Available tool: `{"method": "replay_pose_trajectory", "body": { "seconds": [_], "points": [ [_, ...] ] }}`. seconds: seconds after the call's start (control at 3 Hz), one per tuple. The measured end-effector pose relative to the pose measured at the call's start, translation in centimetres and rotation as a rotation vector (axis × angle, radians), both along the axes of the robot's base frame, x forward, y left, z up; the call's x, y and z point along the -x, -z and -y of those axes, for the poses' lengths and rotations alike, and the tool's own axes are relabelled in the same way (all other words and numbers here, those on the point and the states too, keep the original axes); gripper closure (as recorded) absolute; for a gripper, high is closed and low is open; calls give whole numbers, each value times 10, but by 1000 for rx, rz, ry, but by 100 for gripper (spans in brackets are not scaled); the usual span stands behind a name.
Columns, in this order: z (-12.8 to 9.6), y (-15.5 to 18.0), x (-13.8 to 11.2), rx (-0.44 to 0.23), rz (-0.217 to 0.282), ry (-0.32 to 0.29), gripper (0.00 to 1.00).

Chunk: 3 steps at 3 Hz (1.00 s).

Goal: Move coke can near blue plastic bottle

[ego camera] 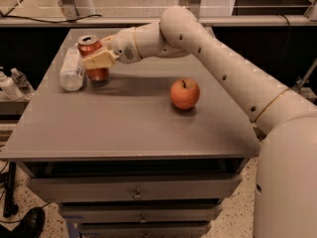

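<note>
The gripper [94, 58] sat in the upper left of the frame, at the end of a white arm [218, 63] that reached in from the right edge across the back of the grey table [124, 123]. Its jaws were opening around the coke can [90, 45]: one tan finger [102, 59] lay across the can's front, while the other was hidden behind it, so its place on that side was only likely, not plainly seen. The can stood upright, or very nearly so, with its silver top facing up; its base was low at the tabletop, though whether it rested there or hung just clear could not be told.

Just to the left of the can lay the blue plastic bottle [72, 69], on its side, its length running toward the back of the table. It looked clear and whitish, and whether anything was inside could not be made out. Can and bottle were just beside each other, touching or close to it.

An apple [184, 93] sat alone near the middle of the table, well apart from the can, to its lower right.

At the far left edge, off the table and lower down, stood two small bottles [9, 86] with pale caps.

Beneath the tabletop, across the bottom of the frame, were drawers [133, 188], shut, their contents hidden.
</note>
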<state>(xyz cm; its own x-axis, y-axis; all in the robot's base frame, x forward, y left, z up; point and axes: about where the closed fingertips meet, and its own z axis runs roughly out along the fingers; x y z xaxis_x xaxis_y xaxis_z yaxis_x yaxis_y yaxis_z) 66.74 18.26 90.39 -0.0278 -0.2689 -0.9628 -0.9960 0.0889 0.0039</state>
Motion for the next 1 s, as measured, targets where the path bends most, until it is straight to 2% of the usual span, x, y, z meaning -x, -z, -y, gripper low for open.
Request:
{"method": "replay_pose_trajectory", "body": {
  "seconds": [0.33,0.67,1.0],
  "points": [
    [-1,1,1,-2,0,-5,0],
    [0,1,2,-2,0,-4,0],
    [13,-5,-2,6,15,7,0]
  ]
}}
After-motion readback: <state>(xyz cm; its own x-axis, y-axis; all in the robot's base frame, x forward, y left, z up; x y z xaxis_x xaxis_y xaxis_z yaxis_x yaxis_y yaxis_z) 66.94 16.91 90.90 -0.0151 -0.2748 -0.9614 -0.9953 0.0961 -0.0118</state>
